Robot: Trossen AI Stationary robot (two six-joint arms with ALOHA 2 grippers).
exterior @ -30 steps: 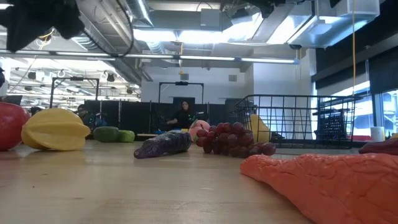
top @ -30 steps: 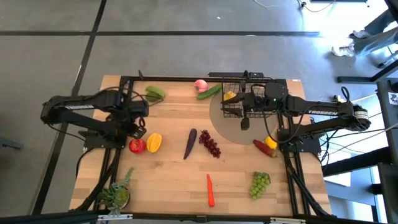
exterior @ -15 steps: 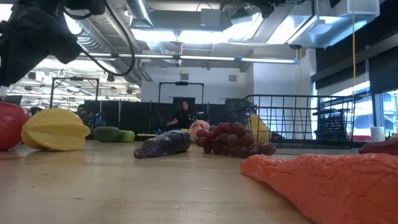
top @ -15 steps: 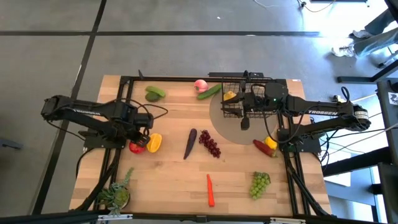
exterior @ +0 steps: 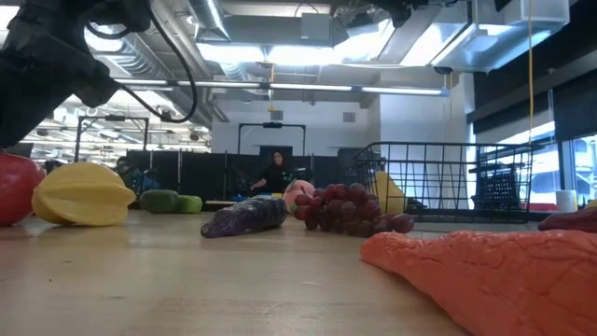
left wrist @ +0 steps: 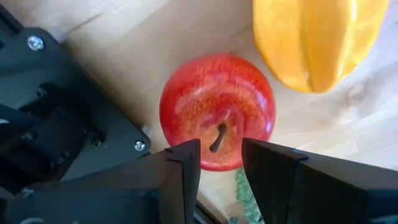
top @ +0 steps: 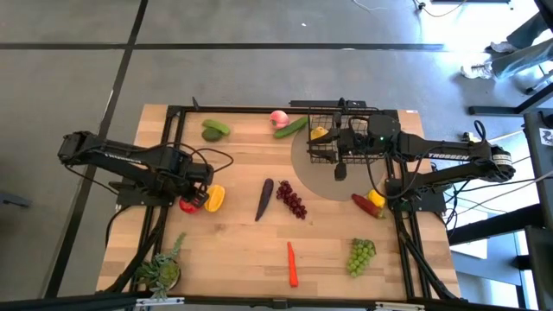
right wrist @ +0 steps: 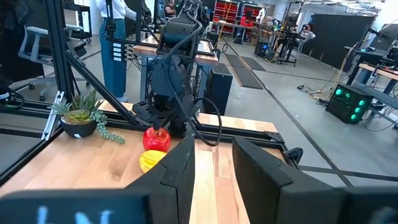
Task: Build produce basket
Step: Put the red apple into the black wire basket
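Observation:
A red apple (top: 190, 204) rests on the wooden table beside a yellow ribbed fruit (top: 214, 198). My left gripper (top: 195, 197) hovers just above the apple (left wrist: 217, 119), pointing down; its fingers stand a narrow gap apart (left wrist: 221, 149) over the stem and touch nothing. The black wire basket (top: 311, 130) stands at the far right with a yellow pear (top: 320, 134) inside. My right gripper (top: 337, 145) hangs above the basket, pointing toward the table's left, with a narrow gap between its fingers (right wrist: 213, 162) and nothing in it.
A purple eggplant (top: 264, 199), dark grapes (top: 291, 199), a carrot (top: 293, 263), green grapes (top: 361, 256), red and yellow peppers (top: 368, 202), a peach (top: 279, 117), a cucumber (top: 290, 128) and an avocado (top: 215, 130) lie about the table. A potted plant (top: 162, 269) stands at the near left corner.
My left gripper has gone down and toward the table's near edge, ending just over the red apple. The fruits, the basket and my right arm have kept still.

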